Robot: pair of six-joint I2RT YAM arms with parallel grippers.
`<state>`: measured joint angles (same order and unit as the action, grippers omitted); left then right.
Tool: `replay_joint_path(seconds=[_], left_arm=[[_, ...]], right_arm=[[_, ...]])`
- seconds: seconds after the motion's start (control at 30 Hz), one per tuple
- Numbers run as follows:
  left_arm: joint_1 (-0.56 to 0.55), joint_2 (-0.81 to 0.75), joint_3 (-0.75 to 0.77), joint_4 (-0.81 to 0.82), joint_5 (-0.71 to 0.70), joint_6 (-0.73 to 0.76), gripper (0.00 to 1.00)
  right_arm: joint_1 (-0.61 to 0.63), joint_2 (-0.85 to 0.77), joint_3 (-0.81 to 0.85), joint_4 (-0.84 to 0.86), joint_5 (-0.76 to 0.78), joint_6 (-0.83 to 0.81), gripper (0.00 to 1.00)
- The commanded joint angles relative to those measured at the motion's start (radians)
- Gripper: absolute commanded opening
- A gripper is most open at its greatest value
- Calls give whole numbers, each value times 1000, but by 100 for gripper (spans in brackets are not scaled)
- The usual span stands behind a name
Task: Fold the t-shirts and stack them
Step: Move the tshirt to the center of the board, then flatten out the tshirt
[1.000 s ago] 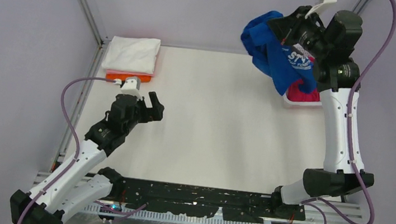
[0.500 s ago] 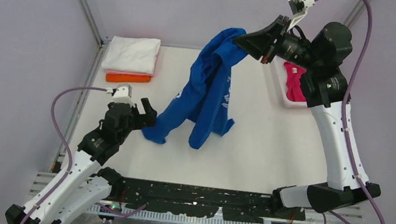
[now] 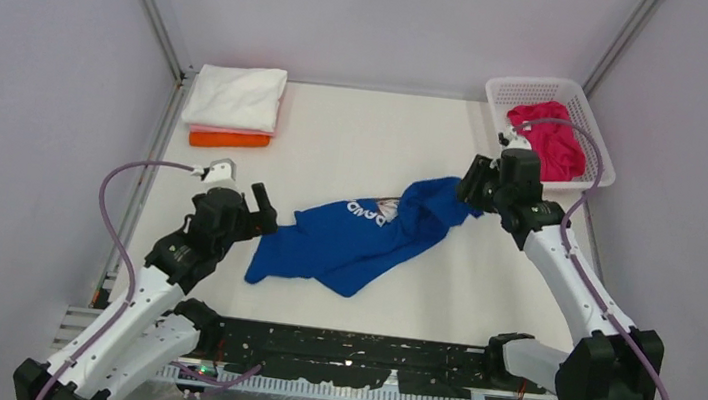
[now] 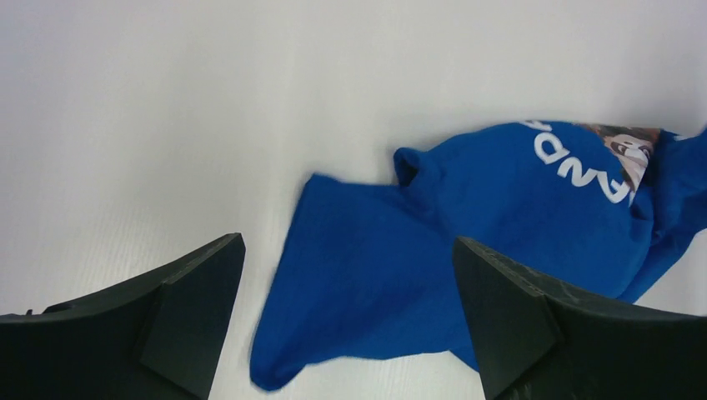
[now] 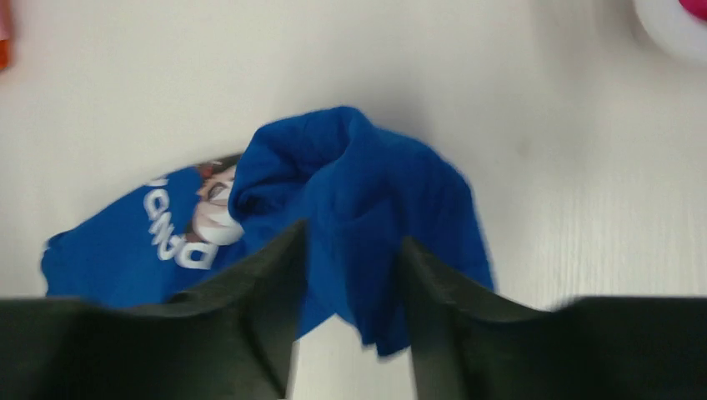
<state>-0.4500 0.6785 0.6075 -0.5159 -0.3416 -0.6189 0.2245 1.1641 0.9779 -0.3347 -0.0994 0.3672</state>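
Observation:
A royal blue t-shirt (image 3: 366,237) with white print lies crumpled on the white table, mid-front. My left gripper (image 3: 256,215) stands open by its upper-left corner; in the left wrist view the blue t-shirt (image 4: 500,217) spreads between and beyond the wide-apart fingers of the left gripper (image 4: 347,242). My right gripper (image 3: 472,188) is low at the shirt's right end, open, with a bunched fold of the blue t-shirt (image 5: 367,192) lying loose between the parted fingers of the right gripper (image 5: 353,235). A magenta t-shirt (image 3: 550,142) lies in the basket. Folded white (image 3: 237,96), pale pink and orange t-shirts (image 3: 229,139) are stacked back left.
The white lattice basket (image 3: 544,89) stands at the back right corner. Grey walls and metal posts (image 3: 151,6) close in the table on three sides. A black rail (image 3: 352,356) runs along the near edge between the arm bases.
The right arm swung the blue t-shirt from above the basket down onto the table, and its jaws have parted. The left gripper stayed open and shifted slightly toward the front.

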Motion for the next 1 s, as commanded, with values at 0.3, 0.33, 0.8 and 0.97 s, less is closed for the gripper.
replay_joint_path(seconds=[0.3, 0.33, 0.8, 0.97], left_arm=[[-1, 186, 24, -32, 64, -50, 99], [-1, 185, 20, -40, 63, -53, 100], [0, 136, -92, 64, 193, -94, 100], [0, 261, -37, 179, 251, -80, 100]], right_arm=[[-53, -48, -97, -113, 370, -31, 95], [-54, -66, -103, -109, 368, -37, 95], [-54, -320, -330, 31, 138, -35, 95], [-53, -319, -362, 74, 72, -34, 95]])
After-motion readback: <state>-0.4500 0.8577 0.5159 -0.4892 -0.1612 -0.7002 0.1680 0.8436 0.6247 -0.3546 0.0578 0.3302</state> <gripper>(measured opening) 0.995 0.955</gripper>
